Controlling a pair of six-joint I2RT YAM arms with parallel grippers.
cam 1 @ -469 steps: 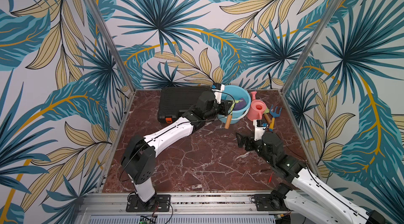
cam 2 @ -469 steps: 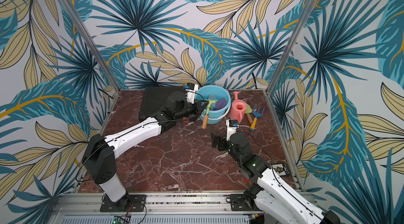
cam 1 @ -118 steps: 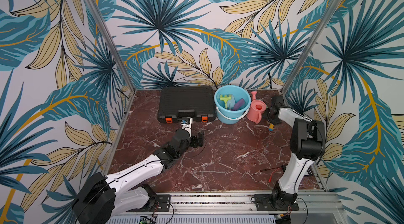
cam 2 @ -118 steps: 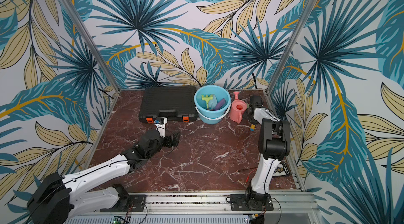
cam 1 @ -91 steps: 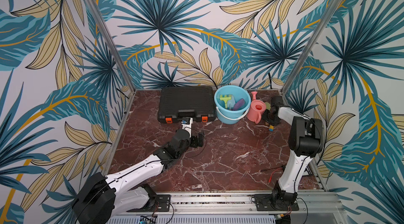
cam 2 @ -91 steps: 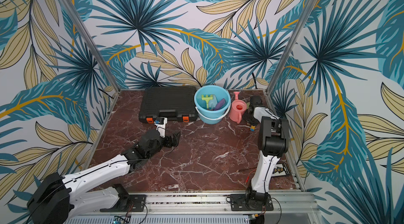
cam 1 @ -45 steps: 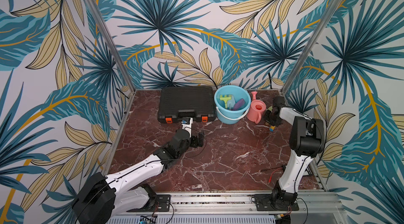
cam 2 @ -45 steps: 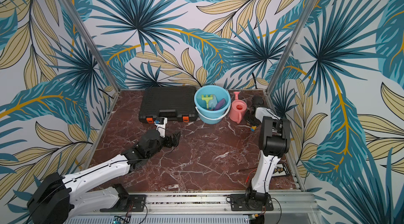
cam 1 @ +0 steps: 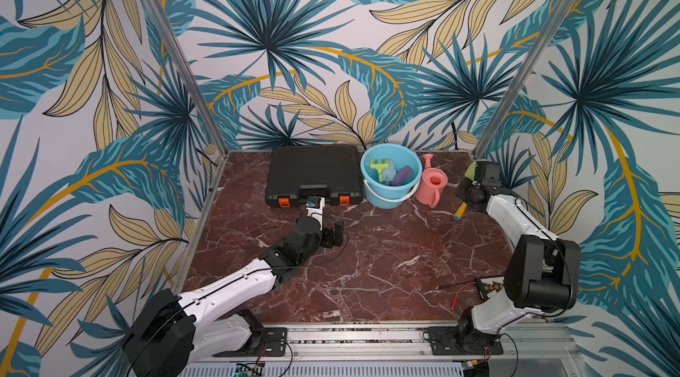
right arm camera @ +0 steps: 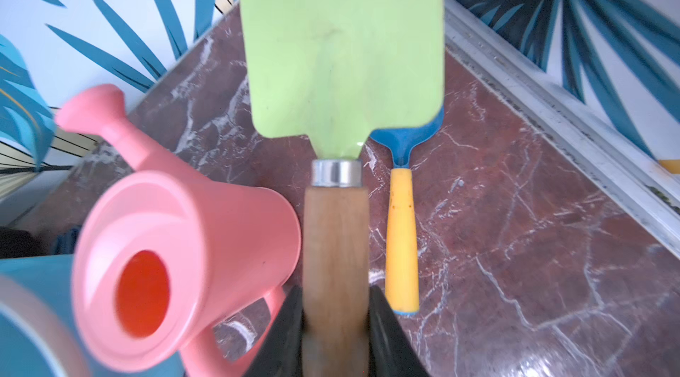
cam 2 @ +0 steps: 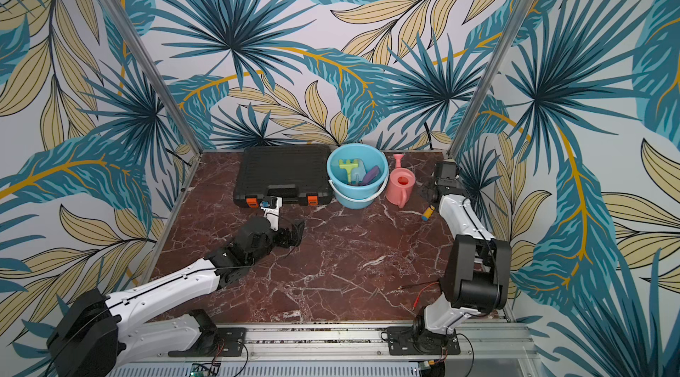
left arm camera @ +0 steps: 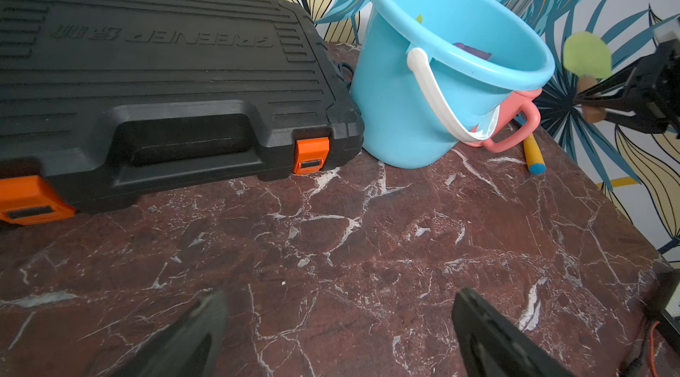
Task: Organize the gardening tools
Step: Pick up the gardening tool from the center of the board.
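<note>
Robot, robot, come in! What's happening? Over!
Left gripper open, empty. Right gripper shut on green trowel, off the table. Watering can between it and bucket.

The whole table [cam 1: 368,275] is viewed from high in front in both top views. The wrist views are set low and close; the can [right arm camera: 220,231] is shared.

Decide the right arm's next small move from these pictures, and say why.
Probably swing the right gripper, shut on the wooden handle of the green trowel and clear of the table, across to above the blue bucket: three other tools already stand in it, and the pink watering can sits between.
</note>
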